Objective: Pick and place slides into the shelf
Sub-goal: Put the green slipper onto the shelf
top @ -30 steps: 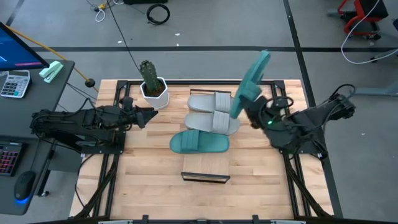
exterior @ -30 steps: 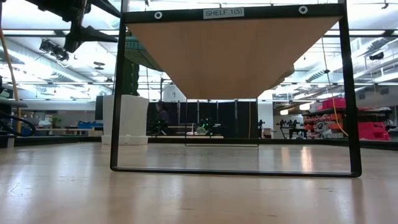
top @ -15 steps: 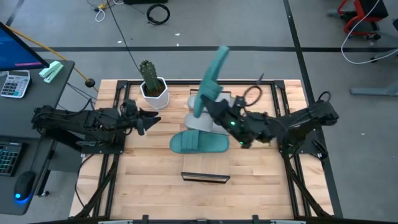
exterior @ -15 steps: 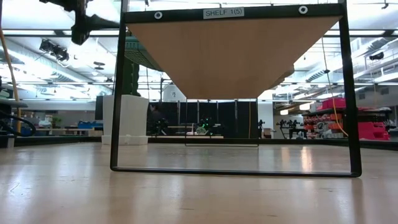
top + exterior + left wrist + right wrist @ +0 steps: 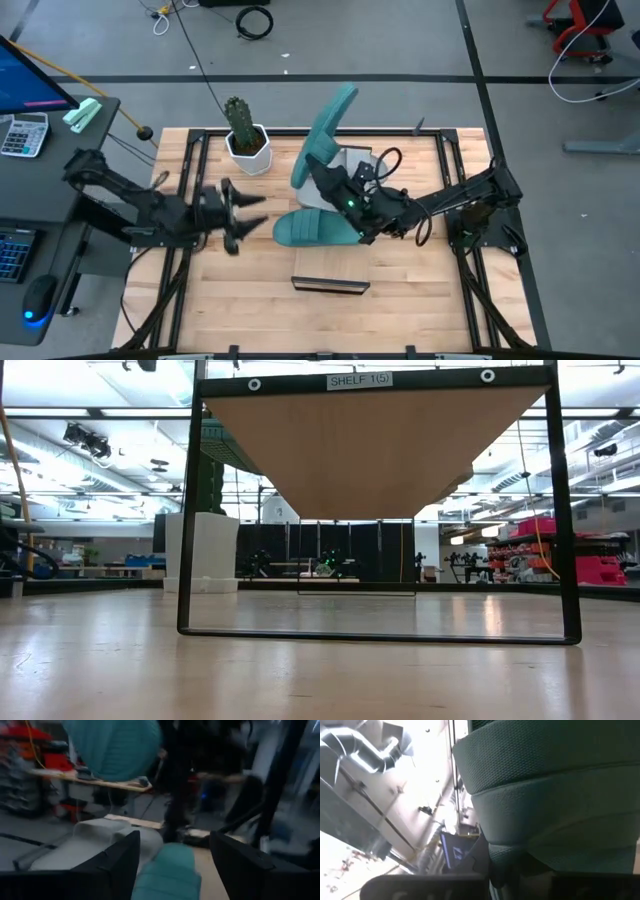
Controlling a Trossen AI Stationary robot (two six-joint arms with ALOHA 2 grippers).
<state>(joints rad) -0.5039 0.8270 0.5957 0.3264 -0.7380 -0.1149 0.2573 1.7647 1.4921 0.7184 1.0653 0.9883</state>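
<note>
Grey concrete floor [image 5: 400,40] with dark taped lines around the slatted wooden surface [image 5: 240,290]. Black coiled cable [image 5: 254,20] and white cable [image 5: 590,85] lie on the floor. Grey side desk [image 5: 40,160] holds a calculator [image 5: 22,133] and monitor corner [image 5: 30,75]. Potted cactus [image 5: 243,135] on the surface's far edge. Beyond: bright ceiling lights [image 5: 60,380], ducts, red equipment [image 5: 590,555].

slides: teal pair [image 5: 322,138], light grey pair [image 5: 352,160] | shelf [image 5: 330,285]: light wood, dark frame | pot [image 5: 248,148]: white
</note>
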